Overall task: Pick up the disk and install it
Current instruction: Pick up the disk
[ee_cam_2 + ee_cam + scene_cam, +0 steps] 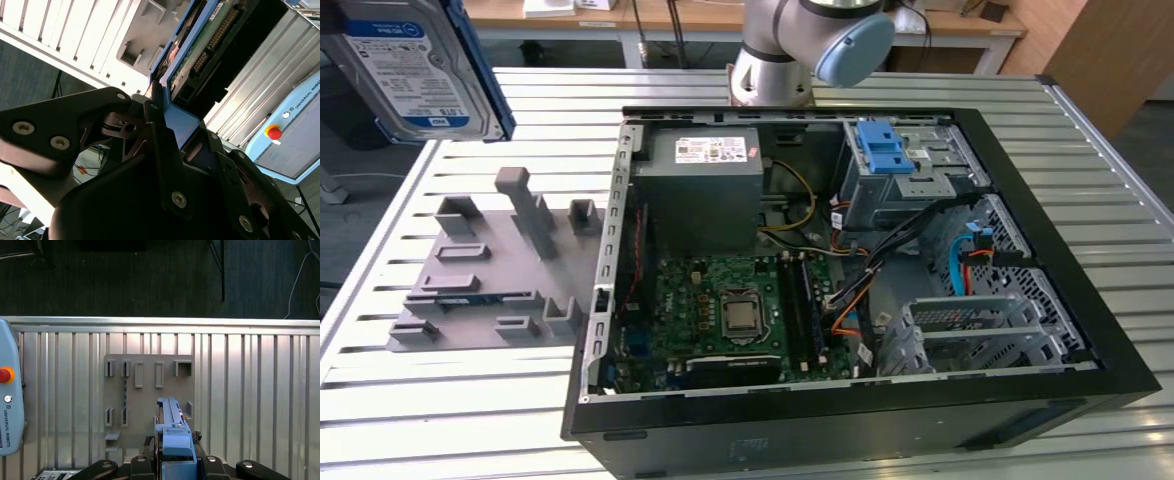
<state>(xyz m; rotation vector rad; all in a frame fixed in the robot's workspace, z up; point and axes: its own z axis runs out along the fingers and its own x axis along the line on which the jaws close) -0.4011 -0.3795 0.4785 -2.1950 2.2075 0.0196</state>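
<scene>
Wide slatted metal table [480, 420]. On it lies a black open computer tower case [854, 435], on its side, with boards and cables exposed. At nine o'clock from the case sits a grey moulded holder plate [480, 270], a thin memory stick across one pair of its slots, the others bare.

The disk [414, 70], a flat silver-grey hard drive with a blue-and-white label in a blue plastic carrier, hangs in the air at ten o'clock from the case, well apart from it. In both wrist views the black gripper [176, 460] is pinched onto the carrier's blue end.

Judged: pickup done, the whole install left.

Hard to make out:
- The exterior view's edge cuts off the disk.
- Which bay it belongs in I cannot tell.
- The exact contact is hidden by the carrier.
</scene>
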